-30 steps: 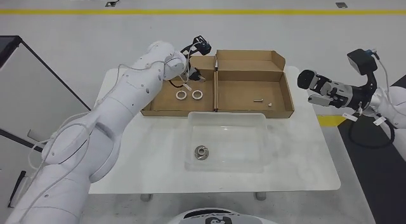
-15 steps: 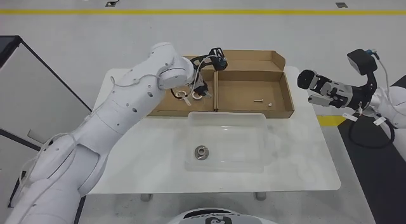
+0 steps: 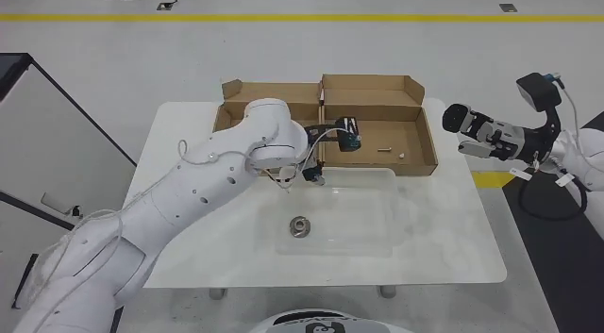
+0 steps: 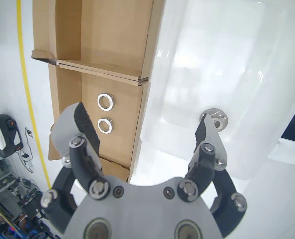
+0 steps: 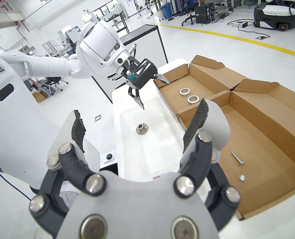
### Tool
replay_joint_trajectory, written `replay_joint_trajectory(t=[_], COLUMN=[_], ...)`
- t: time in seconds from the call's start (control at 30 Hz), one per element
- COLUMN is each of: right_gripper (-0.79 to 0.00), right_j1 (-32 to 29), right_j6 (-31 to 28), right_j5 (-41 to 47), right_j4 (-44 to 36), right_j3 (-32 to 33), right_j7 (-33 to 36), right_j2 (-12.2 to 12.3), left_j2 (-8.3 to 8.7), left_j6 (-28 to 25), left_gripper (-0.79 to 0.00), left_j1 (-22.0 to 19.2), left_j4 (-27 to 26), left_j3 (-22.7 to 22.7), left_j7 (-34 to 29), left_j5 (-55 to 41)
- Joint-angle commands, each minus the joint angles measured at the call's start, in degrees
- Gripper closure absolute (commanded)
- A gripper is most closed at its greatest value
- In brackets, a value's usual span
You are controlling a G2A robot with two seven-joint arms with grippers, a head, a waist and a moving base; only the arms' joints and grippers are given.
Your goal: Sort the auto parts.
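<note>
Tray of clear plastic sits nearest the robot on the white table. A round flanged metal hub lies inside it toward 8 o'clock. The left gripper hangs over the tray's 11 o'clock corner, jaws spread wide and empty. Farther off at 12 o'clock, two open brown cardboard boxes stand side by side just beyond the tray's far rim. The left box holds two silver metal rings, the right box a small bolt and a tiny round nut. The right gripper hangs at 3 o'clock past the table edge, released and holding nothing.
</note>
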Motion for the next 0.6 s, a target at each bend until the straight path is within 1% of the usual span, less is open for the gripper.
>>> replay_joint_trajectory(t=[0.0,0.3,0.4,0.57], right_gripper=[-0.785,-0.785,-0.785,-0.785], right_j1=[0.0,0.0,0.0,0.0], right_j6=[0.0,0.0,0.0,0.0], right_j5=[0.0,0.0,0.0,0.0], right_j4=[0.0,0.0,0.0,0.0], right_j3=[0.0,0.0,0.0,0.0], right_j7=[0.0,0.0,0.0,0.0], right_j2=[0.0,0.0,0.0,0.0], left_j2=[0.41,2.61,3.28,3.35], left_j6=[-0.4,-1.3,-1.7,-1.7], left_gripper=[-0.785,-0.785,-0.785,-0.785], left_j1=[-0.9,-4.6,-5.2,-5.3], left_j4=[0.1,-0.9,-1.5,-1.7], left_j3=[1.9,8.1,8.6,8.5], left_j7=[0.4,1.3,1.7,1.7], left_j5=[-1.4,-8.3,-11.6,-11.7])
